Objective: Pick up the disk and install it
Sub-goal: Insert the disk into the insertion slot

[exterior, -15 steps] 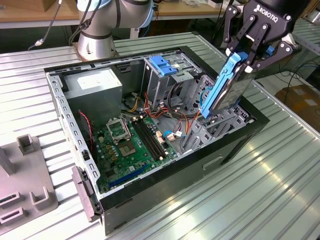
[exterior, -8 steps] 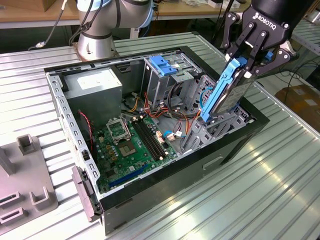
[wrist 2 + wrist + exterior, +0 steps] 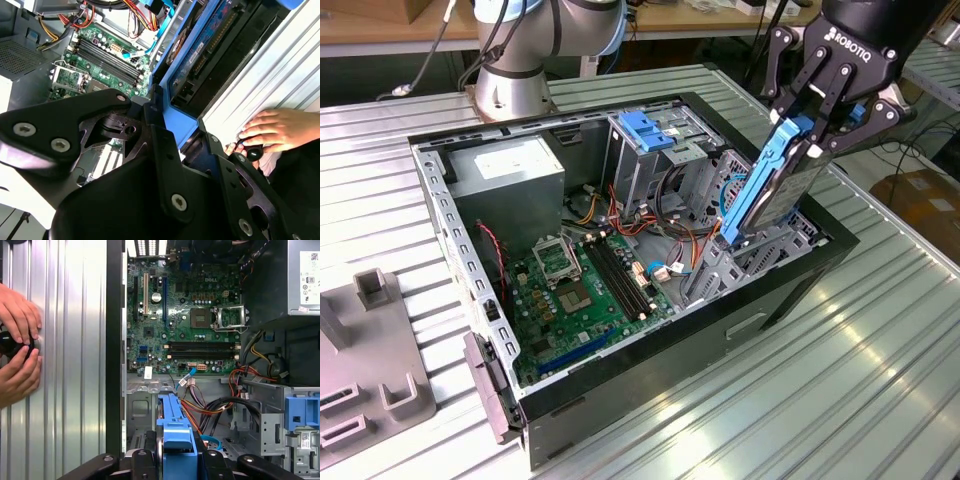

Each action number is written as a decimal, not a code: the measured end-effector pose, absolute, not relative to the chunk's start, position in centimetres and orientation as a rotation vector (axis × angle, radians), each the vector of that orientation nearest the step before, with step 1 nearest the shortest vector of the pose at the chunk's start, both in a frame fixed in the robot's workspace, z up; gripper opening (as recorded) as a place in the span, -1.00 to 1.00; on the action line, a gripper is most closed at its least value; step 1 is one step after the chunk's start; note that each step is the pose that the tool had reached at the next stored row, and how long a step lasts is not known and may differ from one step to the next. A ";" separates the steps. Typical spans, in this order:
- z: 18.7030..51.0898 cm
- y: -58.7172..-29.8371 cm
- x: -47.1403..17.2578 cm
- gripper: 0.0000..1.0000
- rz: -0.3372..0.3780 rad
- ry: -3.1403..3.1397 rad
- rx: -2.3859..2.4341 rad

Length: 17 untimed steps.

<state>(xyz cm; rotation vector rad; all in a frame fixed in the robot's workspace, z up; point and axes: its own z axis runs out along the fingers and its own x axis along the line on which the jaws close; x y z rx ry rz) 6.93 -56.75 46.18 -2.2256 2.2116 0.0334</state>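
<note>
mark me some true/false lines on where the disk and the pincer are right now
1. The pincer is shut on the disk. True.
2. The disk lies flat on the motherboard. False: it is held tilted, at the end of the case on the exterior view's right.
3. The case is open, its motherboard showing. True.
4. The drive cage lies outside on the table. False: it stands inside the case.
5. A person's hand is over the table beside the case. True.
</note>
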 end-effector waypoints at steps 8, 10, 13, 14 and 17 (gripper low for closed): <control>45.8 -56.8 6.9 -0.26 0.033 2.212 -2.225; 45.7 -56.8 6.9 -0.26 0.033 2.212 -2.225; 45.4 -56.8 6.9 -0.26 0.033 2.214 -2.223; 45.3 -56.8 6.9 -0.26 0.033 2.215 -2.222; 45.1 -56.8 6.9 -0.26 0.033 2.223 -2.214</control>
